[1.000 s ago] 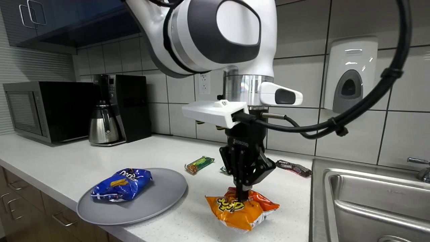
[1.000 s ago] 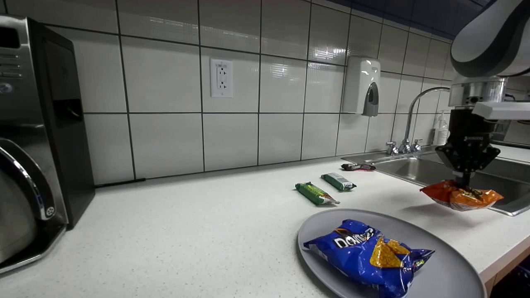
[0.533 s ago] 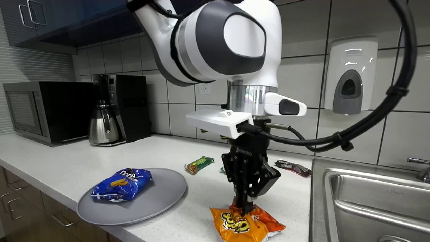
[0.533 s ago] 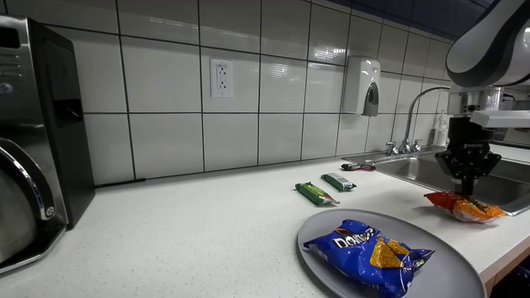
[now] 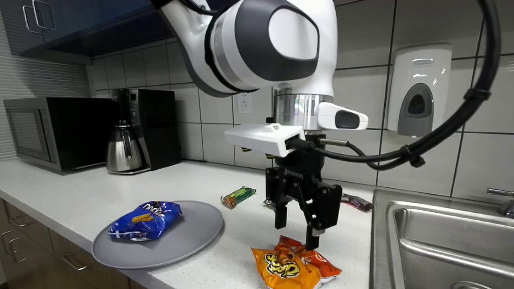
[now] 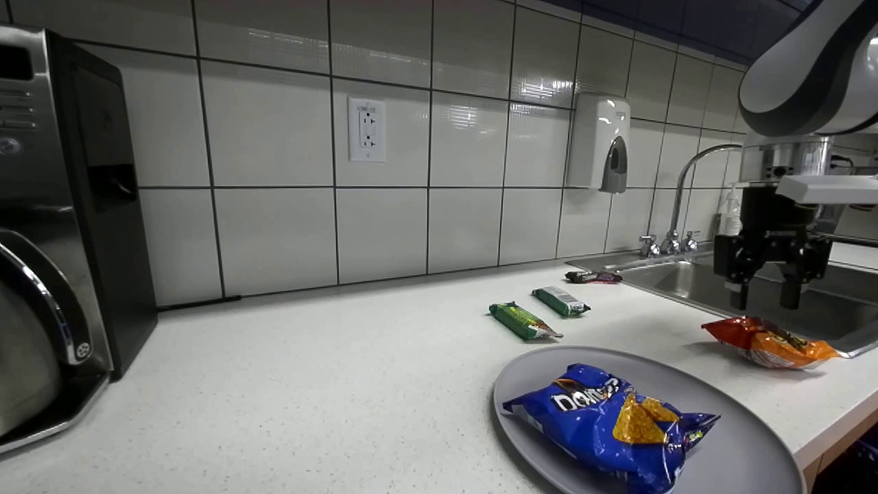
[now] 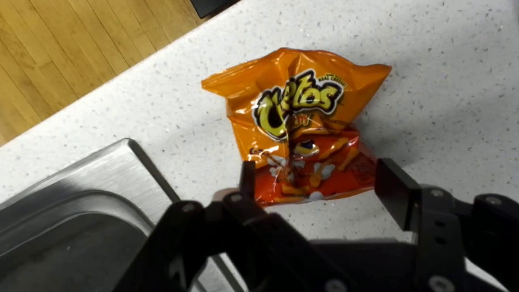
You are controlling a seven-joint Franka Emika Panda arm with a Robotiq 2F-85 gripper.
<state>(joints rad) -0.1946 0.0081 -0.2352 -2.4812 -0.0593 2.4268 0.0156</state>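
Observation:
An orange and red Cheetos bag point(image 5: 295, 271) lies on the white counter beside the sink, creased down its middle in the wrist view point(image 7: 300, 121). Just above it hangs my gripper point(image 5: 296, 233), its fingers spread wide with nothing held between them. In an exterior view the gripper point(image 6: 764, 300) has a visible gap down to the bag point(image 6: 768, 343). From the wrist, the two fingertips frame the bag's red end. On a grey plate point(image 5: 194, 237) rests a blue Doritos bag point(image 5: 146, 220), away from the gripper; both also show in an exterior view.
Two green-wrapped bars point(image 6: 525, 321) and a dark-wrapped bar point(image 6: 593, 276) lie farther back on the counter. The steel sink point(image 5: 445, 251) borders the Cheetos bag's side. A coffee maker point(image 5: 158, 124) and microwave point(image 5: 26, 132) stand at the far end. A soap dispenser point(image 5: 417, 90) hangs on the tiled wall.
A second ago my gripper was shut on the Cheetos bag, off the counter. It came down with the bag, then opened and rose slightly, leaving the bag lying on the counter.

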